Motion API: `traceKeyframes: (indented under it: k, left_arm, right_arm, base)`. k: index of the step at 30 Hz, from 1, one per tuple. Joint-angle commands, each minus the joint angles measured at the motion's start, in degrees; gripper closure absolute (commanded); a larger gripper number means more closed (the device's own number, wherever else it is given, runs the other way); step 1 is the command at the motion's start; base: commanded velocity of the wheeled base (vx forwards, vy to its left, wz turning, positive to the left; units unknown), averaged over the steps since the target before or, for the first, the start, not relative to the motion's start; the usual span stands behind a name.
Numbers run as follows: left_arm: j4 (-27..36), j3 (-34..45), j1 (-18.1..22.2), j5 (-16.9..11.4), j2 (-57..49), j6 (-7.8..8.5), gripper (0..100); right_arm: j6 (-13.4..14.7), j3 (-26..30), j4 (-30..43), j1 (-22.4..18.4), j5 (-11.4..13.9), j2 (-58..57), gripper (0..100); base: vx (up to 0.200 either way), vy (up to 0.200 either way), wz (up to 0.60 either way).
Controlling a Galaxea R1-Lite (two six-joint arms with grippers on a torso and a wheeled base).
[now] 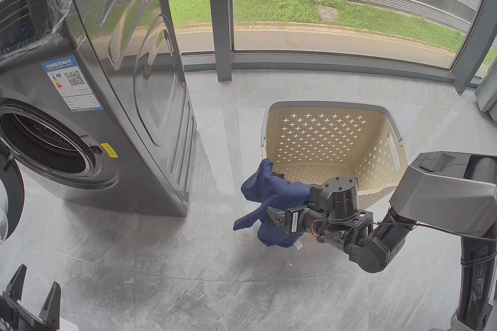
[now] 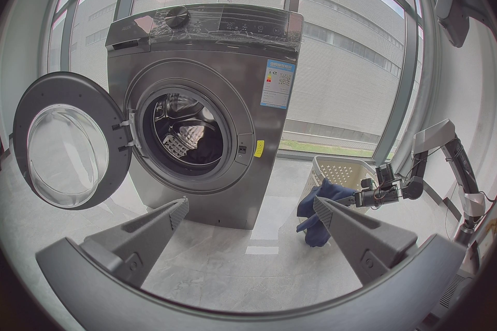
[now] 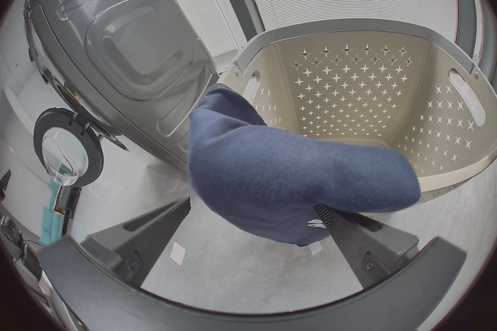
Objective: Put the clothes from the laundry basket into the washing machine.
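A dark blue garment [image 1: 269, 192] hangs just outside the near rim of the beige laundry basket [image 1: 331, 105], above the floor. It is draped over one finger of my right gripper [image 1: 279, 210], whose jaws stand wide apart. In the right wrist view the blue garment [image 3: 279, 171] covers one fingertip [image 3: 331, 218], with the basket [image 3: 331, 29] behind it and no other clothes visible inside. The washing machine [image 1: 129, 89] stands to the left, its drum opening [image 1: 46, 143] uncovered. My left gripper [image 1: 31, 296] is open low at the near left, facing the machine [image 2: 207, 89].
The round machine door [image 2: 64, 140] is swung fully open to the side. Bare tiled floor [image 1: 233, 254] lies between the machine and the basket. Floor-to-ceiling windows with a grey pillar [image 1: 220, 6] close off the far side.
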Motion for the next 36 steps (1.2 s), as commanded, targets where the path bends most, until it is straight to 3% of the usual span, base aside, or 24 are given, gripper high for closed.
traceKeyframes:
  k: [1, 8, 9, 21, 25, 36]
  left_arm:
    - [0.0, 0.9, 0.0, 0.0, -0.9, -0.17, 0]
    - [-0.1, 0.9, 0.0, 0.0, -0.9, -0.17, 0]
    - [-0.1, 0.9, 0.0, 0.0, -0.9, -0.17, 0]
    - [-0.1, 0.9, 0.0, 0.0, -0.9, -0.26, 0]
    - [-0.1, 0.8, 0.0, 0.0, -0.9, -0.87, 0]
    - [-0.1, 0.9, 0.0, 0.0, -0.9, -0.87, 0]
  right_arm:
    - [0.0, -1.8, 0.0, -0.3, -0.3, 1.8, 0]
    - [0.1, -3.3, -0.7, -0.3, -2.0, 3.2, 0]
    - [0.1, -3.3, -0.7, -0.3, -2.0, 3.2, 100]
    - [0.3, -2.3, -2.4, 1.0, -2.0, 2.9, 100]
    - [0.2, 1.6, -5.8, 2.6, -2.0, -0.5, 100]
    - [0.3, 17.0, -4.9, 7.4, -0.5, -28.5, 100]
  base:
    - [0.000, 0.000, 0.00]
    - [0.000, 0.000, 0.00]
    - [0.000, 0.000, 0.00]
    - [0.000, 0.000, 0.00]
    - [0.000, 0.000, 0.00]
    - [0.000, 0.000, 0.00]
